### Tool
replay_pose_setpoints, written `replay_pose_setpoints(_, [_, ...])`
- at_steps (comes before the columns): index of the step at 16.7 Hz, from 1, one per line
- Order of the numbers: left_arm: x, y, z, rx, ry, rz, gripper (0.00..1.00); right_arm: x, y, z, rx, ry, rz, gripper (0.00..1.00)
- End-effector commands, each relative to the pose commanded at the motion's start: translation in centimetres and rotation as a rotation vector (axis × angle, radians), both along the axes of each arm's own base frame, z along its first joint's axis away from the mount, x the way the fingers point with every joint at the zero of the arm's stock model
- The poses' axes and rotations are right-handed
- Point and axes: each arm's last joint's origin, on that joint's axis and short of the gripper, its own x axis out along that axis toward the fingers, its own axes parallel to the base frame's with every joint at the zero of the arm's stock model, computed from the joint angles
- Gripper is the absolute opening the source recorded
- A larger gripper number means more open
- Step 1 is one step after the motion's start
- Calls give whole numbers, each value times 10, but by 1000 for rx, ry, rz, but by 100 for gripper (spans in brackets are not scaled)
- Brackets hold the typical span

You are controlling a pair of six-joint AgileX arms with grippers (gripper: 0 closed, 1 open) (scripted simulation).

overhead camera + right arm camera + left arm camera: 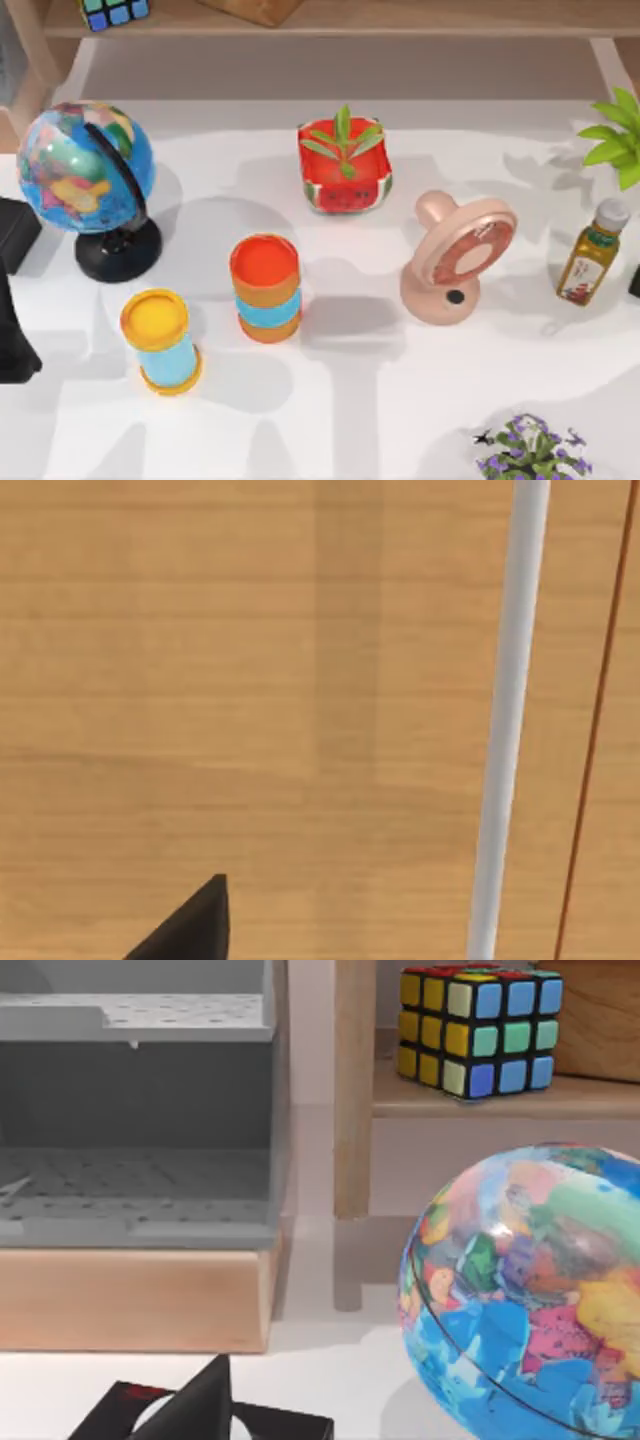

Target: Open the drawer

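A light wooden panel (250,680), apparently the drawer front, stands very close in the right wrist view. A white bar handle (508,720) runs across it, and a thin dark seam (596,710) lies beside the handle. One dark fingertip (195,920) of my right gripper points at the panel, off to one side of the handle and not touching it. My right arm (635,282) shows as a dark sliver at the table's right edge. My left arm (14,300) is parked at the left edge, with one fingertip (200,1400) in the left wrist view.
On the table stand a globe (85,170), a watermelon planter (345,165), a pink fan (460,260), an oil bottle (592,255), two stacked cups (265,285) (160,340) and a purple flower plant (530,450). A Rubik's cube (478,1028) sits on a wooden shelf beside a grey rack (140,1110).
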Motion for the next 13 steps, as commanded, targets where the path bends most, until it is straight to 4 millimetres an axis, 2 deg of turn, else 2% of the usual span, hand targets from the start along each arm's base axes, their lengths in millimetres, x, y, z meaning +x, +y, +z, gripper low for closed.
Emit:
replay_pose_setpoints(5, [0, 0, 0, 0, 0, 0, 100, 19, 1, -1, 0, 0, 0, 100])
replay_pose_setpoints(9, [0, 0, 0, 0, 0, 0, 100, 20, 1, -1, 0, 0, 0, 100])
replay_pose_setpoints(13, [0, 0, 0, 0, 0, 0, 100, 20, 1, -1, 0, 0, 0, 70])
